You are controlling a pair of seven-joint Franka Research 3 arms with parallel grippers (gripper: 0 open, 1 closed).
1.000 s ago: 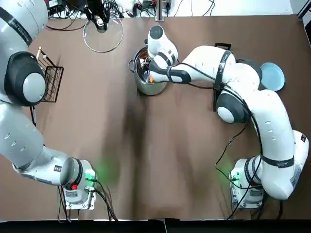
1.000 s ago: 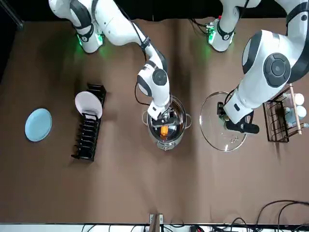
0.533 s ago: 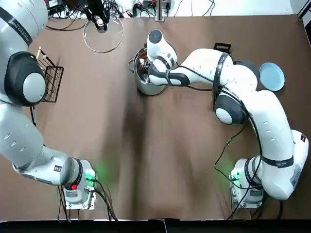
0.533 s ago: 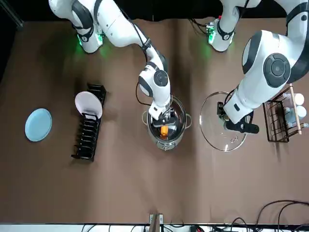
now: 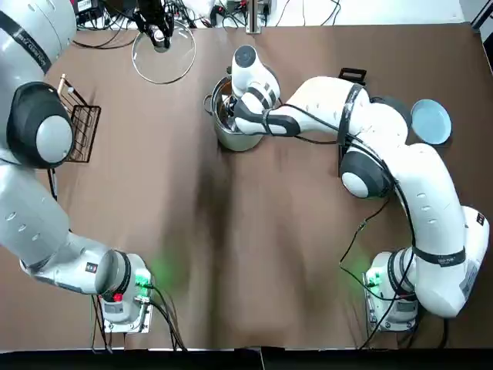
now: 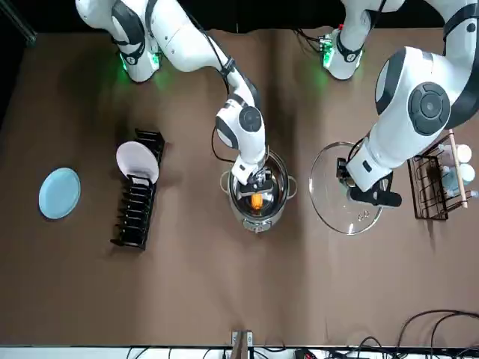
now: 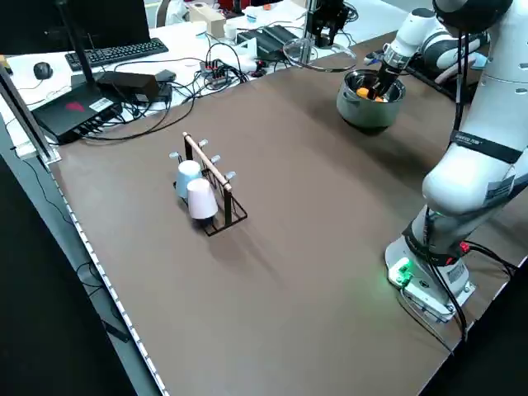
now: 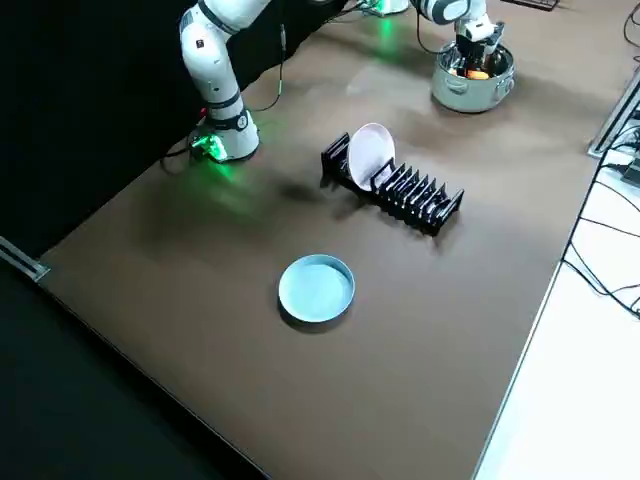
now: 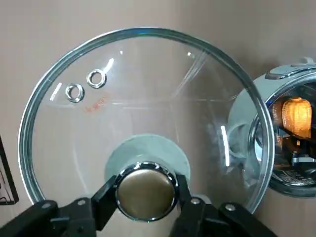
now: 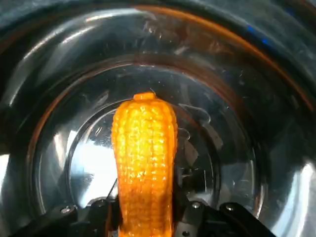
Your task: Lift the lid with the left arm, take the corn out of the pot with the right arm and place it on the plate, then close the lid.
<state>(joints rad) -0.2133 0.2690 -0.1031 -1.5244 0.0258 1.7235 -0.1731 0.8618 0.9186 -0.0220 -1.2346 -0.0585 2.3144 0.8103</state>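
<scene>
A steel pot stands at the table's back middle, with no lid on it. My right gripper reaches down inside it. Its fingers are shut on an orange-yellow corn cob, which stands just above the pot's floor, also visible as the corn from the front. My left gripper is shut on the metal knob of the glass lid. It holds the lid beside the pot, on the robot's left. A light blue plate lies at the far right.
A black dish rack holding a white plate stands between the pot and the blue plate. A wire rack with cups sits near the left edge. Cables lie along the back edge.
My right wrist has shifted slightly toward the left and the table's front over the pot, and the corn sits a little higher inside. The left gripper and lid have not moved.
</scene>
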